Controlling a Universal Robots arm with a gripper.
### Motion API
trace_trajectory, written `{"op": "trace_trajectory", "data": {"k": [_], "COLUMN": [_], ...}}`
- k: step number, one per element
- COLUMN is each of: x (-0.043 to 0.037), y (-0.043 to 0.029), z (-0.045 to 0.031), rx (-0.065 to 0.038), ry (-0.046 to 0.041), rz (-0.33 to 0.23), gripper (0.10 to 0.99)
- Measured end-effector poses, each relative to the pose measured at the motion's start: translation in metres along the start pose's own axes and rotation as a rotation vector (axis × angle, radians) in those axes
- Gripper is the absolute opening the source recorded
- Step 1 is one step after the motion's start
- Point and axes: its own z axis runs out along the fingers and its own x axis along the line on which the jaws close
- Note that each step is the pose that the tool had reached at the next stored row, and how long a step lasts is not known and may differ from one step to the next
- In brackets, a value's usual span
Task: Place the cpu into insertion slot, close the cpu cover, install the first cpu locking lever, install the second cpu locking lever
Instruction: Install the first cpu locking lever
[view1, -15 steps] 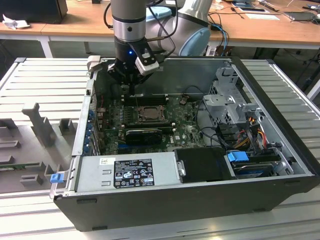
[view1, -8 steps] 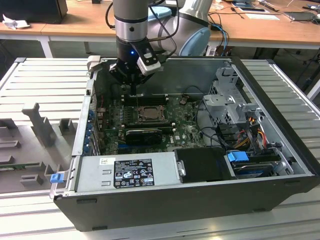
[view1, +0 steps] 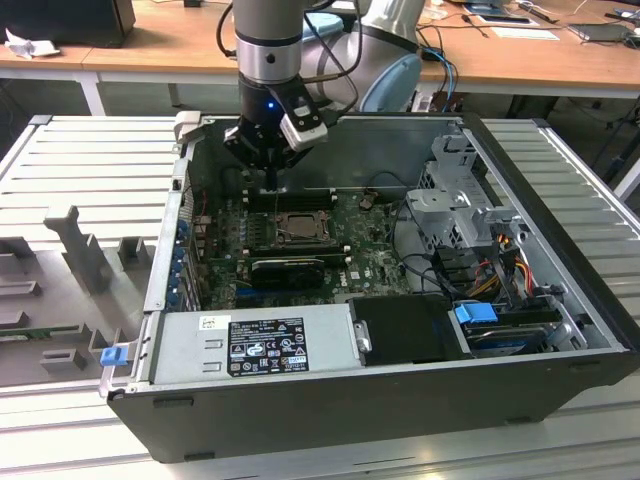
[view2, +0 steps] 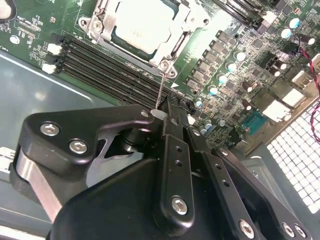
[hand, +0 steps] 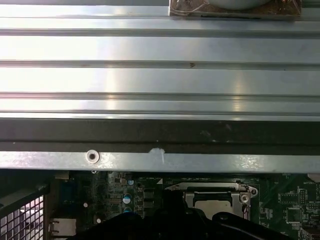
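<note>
Claw clenched on thin locking lever, just beside socket corner. Cpu already seated in insertion slot mid-motherboard; cpu cover looks closed over it. Lever latching seems in progress; which lever, cannot tell.

the cpu lies in the insertion slot, under the cpu cover.

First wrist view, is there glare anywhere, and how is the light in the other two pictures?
First wrist view: bright glare on the ribbed metal table, dark below; second wrist view: the cpu is washed pale; exterior view: even light, the case interior shaded.
</note>
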Motion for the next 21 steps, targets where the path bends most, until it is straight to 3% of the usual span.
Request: {"op": "trace_trajectory", "data": {"k": [3, 6, 9, 15, 21], "x": [-0.0059, -0.0176, -0.0256, -0.0266, -0.0285], "y": [0.0, -0.0001, -0.0004, -0.0011, -0.0012], "z": [0.0001, 0.0006, 0.0029, 0.0063, 0.0136], "rx": [-0.001, -0.004, -0.006, -0.006, -0.007], "ry": [0.0051, 0.014, 0.0153, 0.0066, 0.0054], "rz": [0.0, 0.0, 0.0, -0.002, -0.032], "gripper": [0.106, 0.106, 0.106, 0.106, 0.106]}}
